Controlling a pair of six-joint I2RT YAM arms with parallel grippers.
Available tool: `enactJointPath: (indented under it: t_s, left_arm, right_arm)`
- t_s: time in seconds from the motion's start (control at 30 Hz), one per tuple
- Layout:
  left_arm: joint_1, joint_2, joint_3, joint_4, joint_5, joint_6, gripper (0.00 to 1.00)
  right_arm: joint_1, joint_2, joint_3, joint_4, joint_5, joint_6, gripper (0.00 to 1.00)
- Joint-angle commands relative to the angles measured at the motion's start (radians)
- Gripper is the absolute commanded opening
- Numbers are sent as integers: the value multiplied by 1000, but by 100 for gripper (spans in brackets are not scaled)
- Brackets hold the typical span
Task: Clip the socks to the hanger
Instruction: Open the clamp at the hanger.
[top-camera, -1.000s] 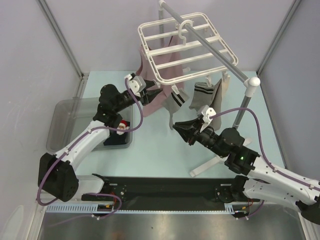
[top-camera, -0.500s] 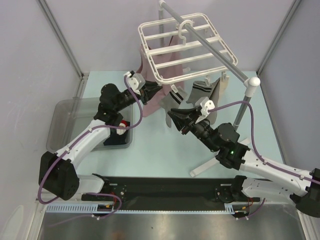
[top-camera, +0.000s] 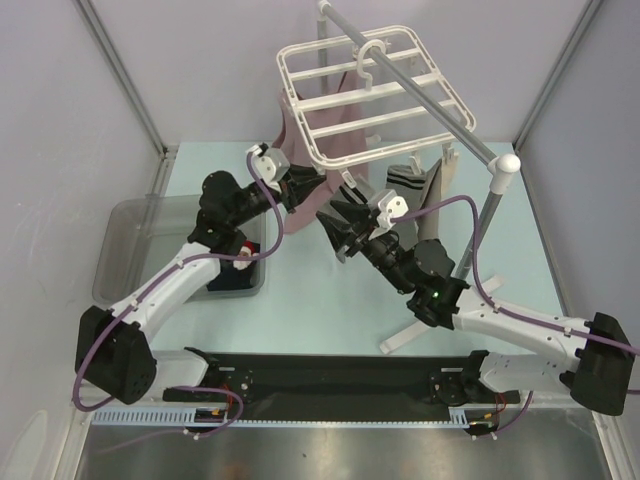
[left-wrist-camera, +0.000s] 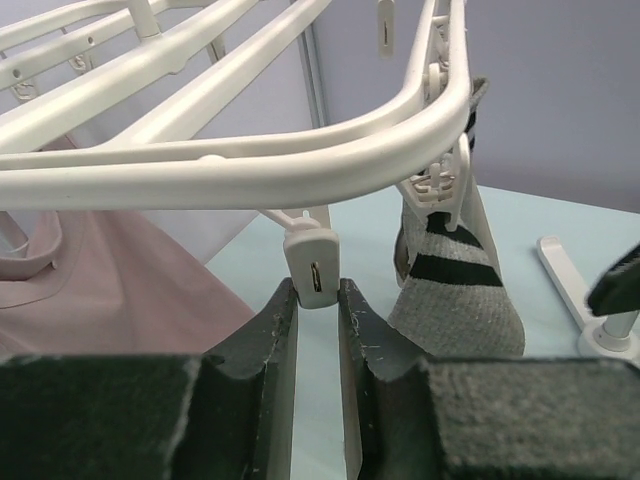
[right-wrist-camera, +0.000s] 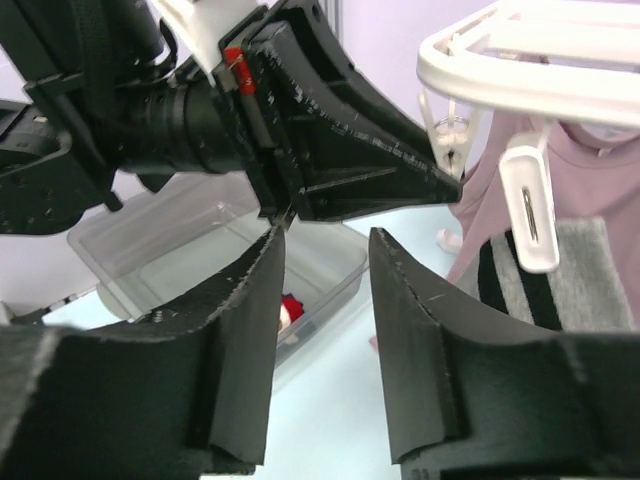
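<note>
Under the hanger (left-wrist-camera: 300, 170), left hand (left-wrist-camera: 318, 300) pinches a clip (left-wrist-camera: 312, 262); right hand (right-wrist-camera: 327, 240) spread nearby.

Robot lab cell: grey wall panels (top-camera: 60, 150), aluminium posts (top-camera: 120, 75), 2 table-mounted arms (top-camera: 170, 280).

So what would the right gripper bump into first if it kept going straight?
Most likely the left gripper: its black fingers sit straight ahead of the open right gripper. How close they are is hard to tell.

Santa sock (top-camera: 244, 250) partly behind left arm (top-camera: 188, 268)
</note>
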Motion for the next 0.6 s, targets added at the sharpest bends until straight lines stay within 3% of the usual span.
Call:
enactJointPath:
  t_s: [0.0,0.2,0.57]
  left_arm:
    - [-24,-50,-17,54,14,-26,0]
    - [-52,-76,-57,80,5,-49,0]
    - [-133,-98,-63,62,-27,-35,0]
  right_arm:
    - [4,18,29,154,18,-54,45]
    - [0,26,33,171,24,-117,52]
    - [-59,-3,40,123,17,-109,53]
